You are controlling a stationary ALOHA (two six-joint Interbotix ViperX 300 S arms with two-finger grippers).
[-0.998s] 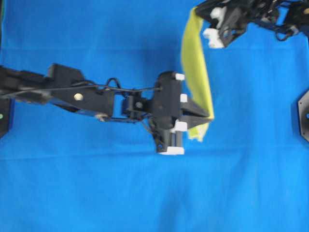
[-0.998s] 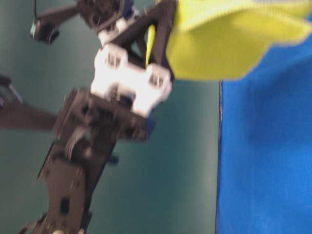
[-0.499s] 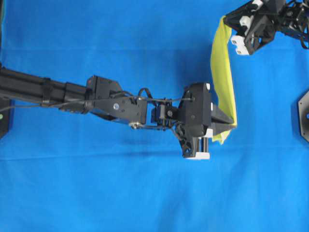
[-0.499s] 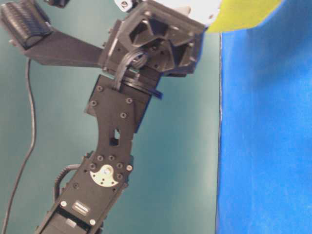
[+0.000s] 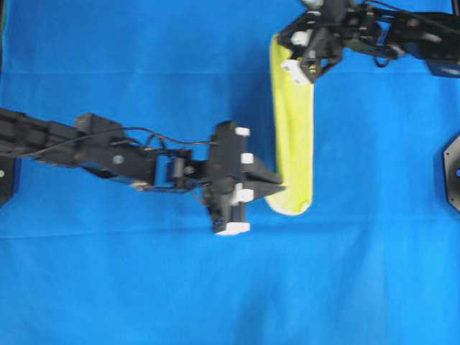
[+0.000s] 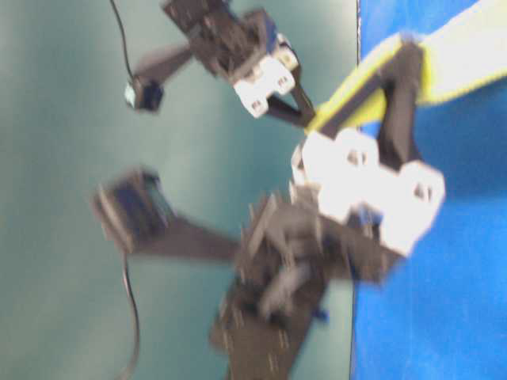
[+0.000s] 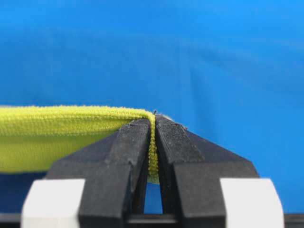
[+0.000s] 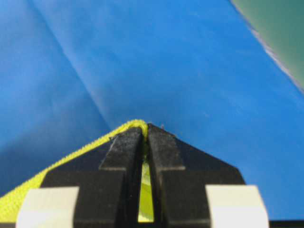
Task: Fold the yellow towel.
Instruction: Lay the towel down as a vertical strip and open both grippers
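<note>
Compared with half a second earlier, the left gripper point(image 5: 277, 191) has drawn back toward the left of the overhead view and the right gripper point(image 5: 291, 44) has moved left as well, so the yellow towel point(image 5: 293, 129) now hangs as a wider, straighter vertical band between them instead of a narrow curved strip near the right side. The towel's lower end curls round in a rounded loop just beside the left gripper's tips, and its upper end sits under the right gripper near the top edge. In the left wrist view the fingers point(image 7: 130, 156) are pressed together on the towel's point(image 7: 57, 128) edge, with a thin line of yellow pile squeezed between them. In the right wrist view the fingers point(image 8: 121, 156) are likewise closed on a towel point(image 8: 137, 124) corner. One yellow towel, two grippers and one blue cloth point(image 5: 144, 287) covering the table are visible. The table-level view is heavily blurred.
</note>
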